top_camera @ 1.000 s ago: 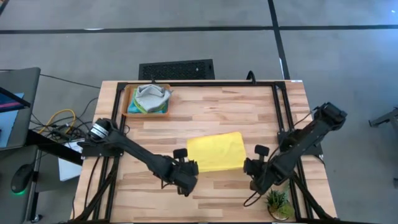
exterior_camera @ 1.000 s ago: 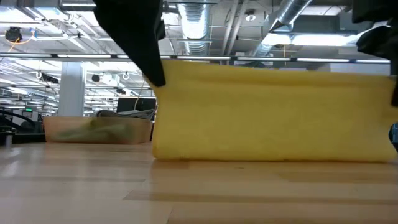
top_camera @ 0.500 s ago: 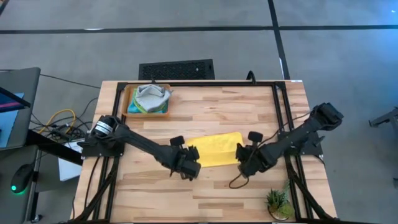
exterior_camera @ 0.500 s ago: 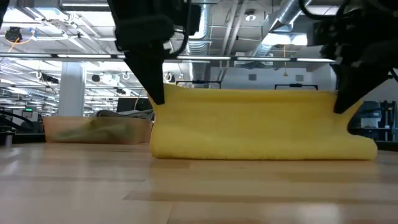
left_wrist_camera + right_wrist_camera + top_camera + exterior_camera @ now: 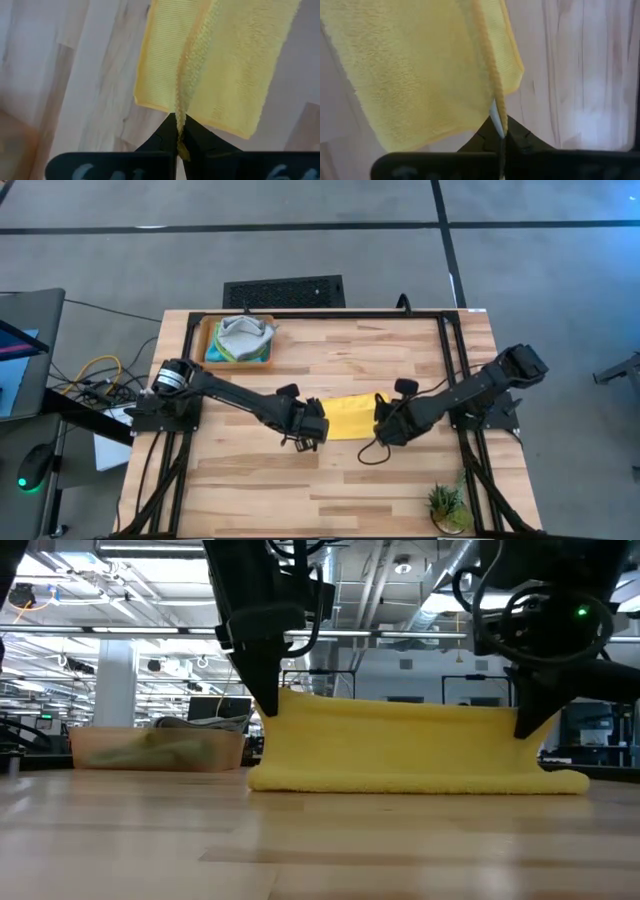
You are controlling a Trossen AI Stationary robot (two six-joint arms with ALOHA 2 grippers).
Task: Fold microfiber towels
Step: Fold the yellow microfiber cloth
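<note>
Two end effectors, left (image 5: 318, 423) and right (image 5: 381, 423), pinch the doubled, sagging yellow towel's (image 5: 349, 418) raised edge.

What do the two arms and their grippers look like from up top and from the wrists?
Both arms are black and jointed. The left arm has a silver round cap at its base joint; the right arm is all dark. A loose black cable loops below the right gripper. In the wrist views, the left gripper and the right gripper show as narrow black wedges. A green light glows in the low view.
</note>
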